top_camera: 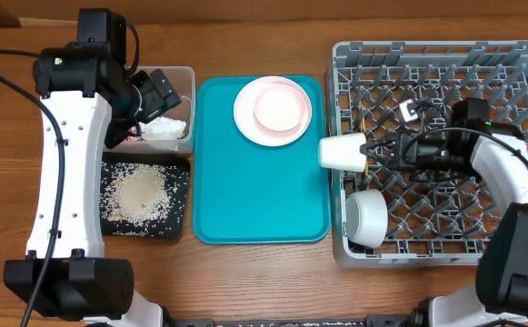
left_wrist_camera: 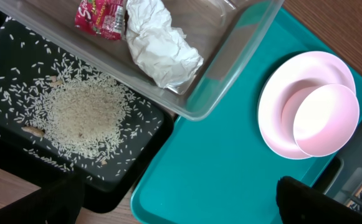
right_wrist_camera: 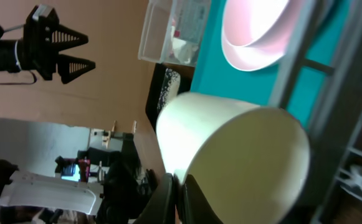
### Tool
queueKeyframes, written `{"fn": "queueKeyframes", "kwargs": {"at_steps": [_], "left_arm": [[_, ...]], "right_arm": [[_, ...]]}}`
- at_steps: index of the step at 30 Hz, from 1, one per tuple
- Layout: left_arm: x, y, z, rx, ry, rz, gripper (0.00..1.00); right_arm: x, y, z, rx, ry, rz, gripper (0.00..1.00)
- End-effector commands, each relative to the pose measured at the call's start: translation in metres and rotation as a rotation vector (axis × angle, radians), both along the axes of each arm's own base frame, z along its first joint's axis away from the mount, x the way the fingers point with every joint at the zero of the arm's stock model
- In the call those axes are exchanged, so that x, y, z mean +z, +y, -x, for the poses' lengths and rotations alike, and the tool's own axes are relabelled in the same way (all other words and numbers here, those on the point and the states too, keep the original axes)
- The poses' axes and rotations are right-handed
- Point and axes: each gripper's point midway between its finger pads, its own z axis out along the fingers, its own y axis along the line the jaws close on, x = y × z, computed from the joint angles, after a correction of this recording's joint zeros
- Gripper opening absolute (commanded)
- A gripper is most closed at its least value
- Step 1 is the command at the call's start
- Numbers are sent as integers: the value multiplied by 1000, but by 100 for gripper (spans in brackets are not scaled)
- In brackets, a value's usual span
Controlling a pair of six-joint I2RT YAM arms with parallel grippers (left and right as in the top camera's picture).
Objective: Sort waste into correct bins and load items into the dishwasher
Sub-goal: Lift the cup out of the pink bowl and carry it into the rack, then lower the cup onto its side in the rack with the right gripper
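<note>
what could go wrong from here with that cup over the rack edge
The cup, pinched sideways at one edge by the right gripper, sits across the left wall of the rack: it may slip out or catch on the wall. Lowered there, it could bump the white bowl already in the rack.

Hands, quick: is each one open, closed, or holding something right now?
Left hand: open, holding nothing.
Right hand: closed, gripping the white cup by its rim.

Under the left gripper's [left_wrist_camera: 181, 208] spread jaws, clear tub [left_wrist_camera: 230, 59] and tissue [left_wrist_camera: 159, 46] block descent; teal tray [left_wrist_camera: 212, 168] lies alongside. Beneath the right gripper's [right_wrist_camera: 179, 196] jaws and their cup [top_camera: 341, 152], rack [top_camera: 339, 195] wall and white bowl [top_camera: 365, 218] crowd close.
</note>
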Motion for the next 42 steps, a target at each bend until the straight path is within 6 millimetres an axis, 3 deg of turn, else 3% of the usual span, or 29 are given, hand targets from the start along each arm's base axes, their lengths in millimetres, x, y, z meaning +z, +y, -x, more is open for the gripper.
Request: {"fn": "queueKeyframes", "kwargs": {"at_steps": [1, 3, 4, 7, 15, 19, 26, 30, 34, 37, 42], "left_arm": [[7, -3, -1, -5, -22, 1, 100], [7, -3, -1, -5, -22, 1, 100], [7, -2, -1, -5, -22, 1, 100], [7, -3, -1, -5, -22, 1, 100], [7, -3, -1, -5, -22, 1, 100], [7, -2, -1, -5, -22, 1, 100], [7, -2, -1, -5, -22, 1, 100], [7, -2, -1, -5, -22, 1, 100], [7, -3, -1, -5, -22, 1, 100], [7, -2, -1, -5, -22, 1, 100], [7, -2, -1, -5, -22, 1, 100]], "right_arm": [[-43, -30, 4, -35, 74, 241, 4], [-44, -36, 6, -51, 92, 243, 8], [-44, -37, 7, -55, 101, 241, 16], [-46, -38, 9, -53, 113, 252, 26], [-42, -39, 18, -52, 174, 258, 28], [-24, -45, 17, -74, 192, 280, 29], [10, -83, 4, -279, 249, 529, 29], [49, -86, -8, -341, 128, 549, 28], [71, -81, -24, -354, -22, 563, 24], [69, -81, -36, -368, -59, 601, 19], [41, -104, -49, -498, 7, 779, 15]]}}
